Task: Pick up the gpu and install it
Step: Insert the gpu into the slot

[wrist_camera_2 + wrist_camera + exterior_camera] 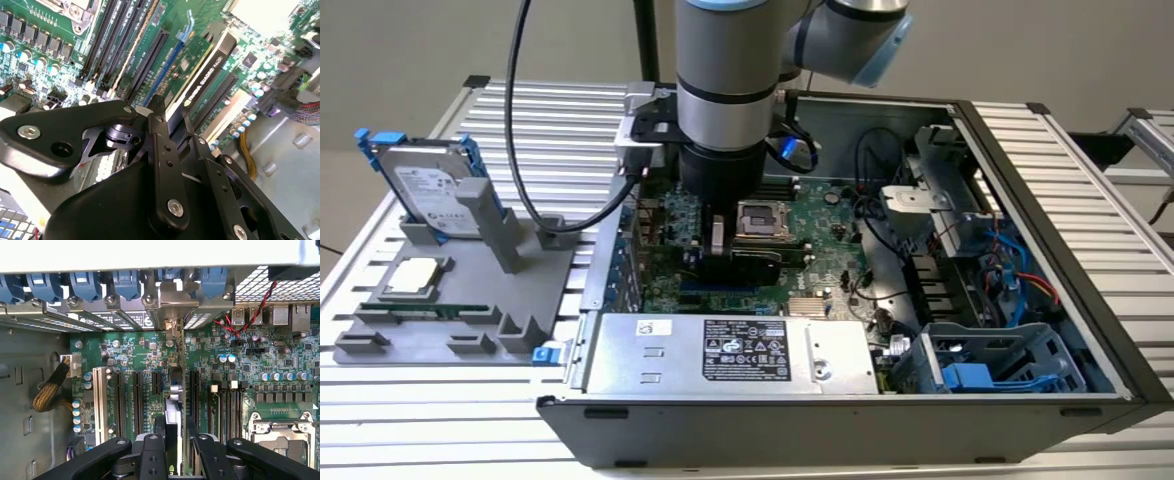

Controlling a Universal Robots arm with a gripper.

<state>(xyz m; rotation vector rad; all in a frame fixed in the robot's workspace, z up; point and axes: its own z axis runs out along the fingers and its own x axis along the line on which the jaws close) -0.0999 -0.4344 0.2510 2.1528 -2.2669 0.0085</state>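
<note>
Hand (pixel 176 440), black metal, clamps the flat green gpu (pixel 197 65) edgewise over the motherboard (pixel 280 385).

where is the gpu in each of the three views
Exterior view: gpu stands on edge over the motherboard, below the gripper.
Second wrist view: gpu slants away beyond the gripper.
First wrist view: gpu is seen edge-on, running from the gripper.
Shared landmark: the motherboard.

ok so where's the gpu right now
The gpu stands on edge inside the open computer case, held in the hand over the motherboard's expansion slots, beside the empty processor socket in the exterior view.
</note>
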